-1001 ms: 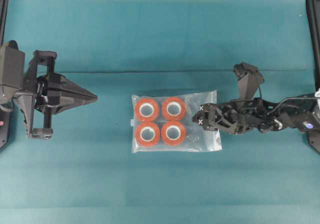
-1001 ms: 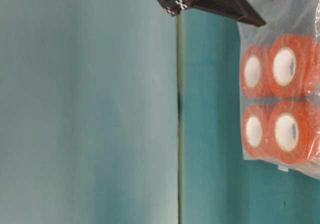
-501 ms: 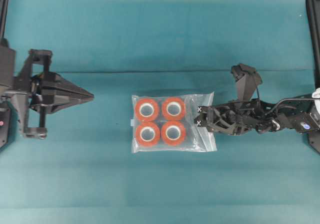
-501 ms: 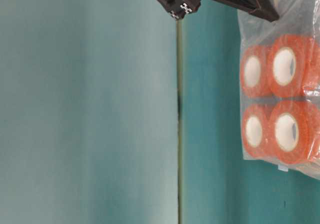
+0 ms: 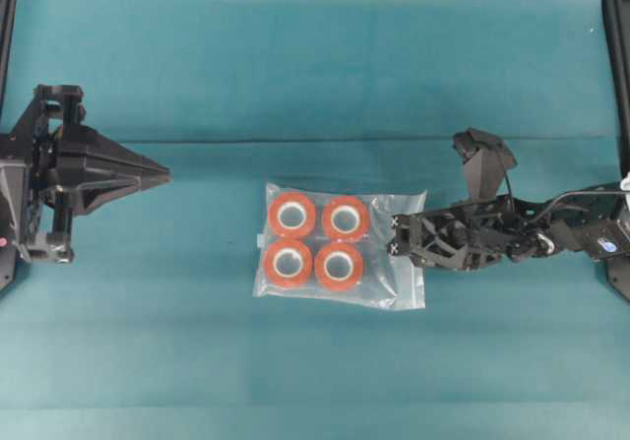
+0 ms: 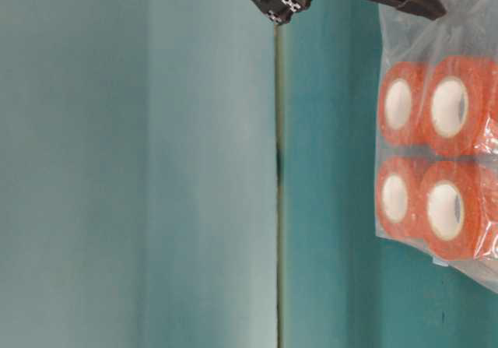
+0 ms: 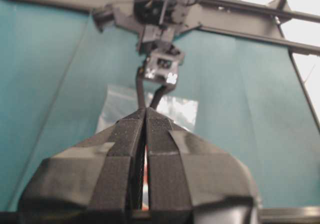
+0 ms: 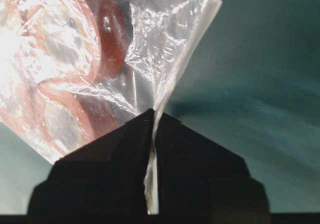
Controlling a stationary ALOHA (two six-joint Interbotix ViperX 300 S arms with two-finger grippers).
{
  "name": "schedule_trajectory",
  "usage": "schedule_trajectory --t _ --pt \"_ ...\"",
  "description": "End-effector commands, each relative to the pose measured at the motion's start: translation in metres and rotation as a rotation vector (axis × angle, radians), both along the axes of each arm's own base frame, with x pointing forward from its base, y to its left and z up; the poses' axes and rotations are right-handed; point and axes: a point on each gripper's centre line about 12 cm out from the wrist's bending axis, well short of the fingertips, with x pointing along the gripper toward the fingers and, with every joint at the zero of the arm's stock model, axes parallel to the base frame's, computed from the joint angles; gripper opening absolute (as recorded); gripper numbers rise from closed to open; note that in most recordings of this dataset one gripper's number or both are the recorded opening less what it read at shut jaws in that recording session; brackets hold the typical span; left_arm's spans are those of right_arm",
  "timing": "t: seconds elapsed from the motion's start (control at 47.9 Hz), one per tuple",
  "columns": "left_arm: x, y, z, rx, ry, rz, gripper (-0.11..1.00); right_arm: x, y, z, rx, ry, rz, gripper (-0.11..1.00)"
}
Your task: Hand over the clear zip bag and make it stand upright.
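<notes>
The clear zip bag with its orange-red tape rolls in a 2x2 group lies mid-table, slightly skewed. My right gripper is shut on the bag's right edge. The right wrist view shows the crinkled plastic pinched between the closed jaws, and the edge looks raised. In the table-level view the right gripper meets the bag at its top corner. My left gripper is shut and empty, far left of the bag, pointing at it. In its wrist view the bag lies ahead.
The teal cloth covers the whole table, with a fold line across it behind the bag. Black frame posts stand at the left and right edges.
My left gripper has drawn back to the left and slightly away. The bag's right edge has pulled in under my right gripper, and the bag has skewed slightly.
</notes>
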Motion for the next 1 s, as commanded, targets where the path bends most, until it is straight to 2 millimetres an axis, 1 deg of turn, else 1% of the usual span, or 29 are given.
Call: schedule_trajectory --t 0.0,0.313,0.396,0.501,0.834,0.897,0.98 --pt "0.002 0.002 0.001 -0.017 0.002 0.011 -0.01 0.005 0.002 0.008 0.002 -0.029 0.001 0.03" --pt "0.005 0.003 -0.006 0.02 -0.01 0.01 -0.01 0.006 -0.003 0.008 -0.003 -0.033 -0.009 0.03" --pt "0.005 0.003 0.0 0.024 -0.051 0.009 -0.01 0.006 -0.002 0.009 0.004 -0.033 -0.008 0.03" --pt "0.005 0.004 -0.002 0.031 -0.064 0.014 -0.01 0.006 -0.002 0.011 0.007 -0.036 -0.008 0.03" --pt "0.016 -0.001 -0.016 0.03 0.006 -0.011 -0.01 0.007 -0.005 0.014 -0.002 -0.043 -0.005 0.03" --pt "0.019 0.0 -0.024 0.041 0.054 -0.01 -0.01 0.007 -0.005 0.014 -0.001 -0.042 0.0 0.03" --pt "0.024 -0.005 -0.034 0.114 0.13 -0.043 -0.01 0.006 -0.004 0.014 0.0 -0.036 0.007 0.03"
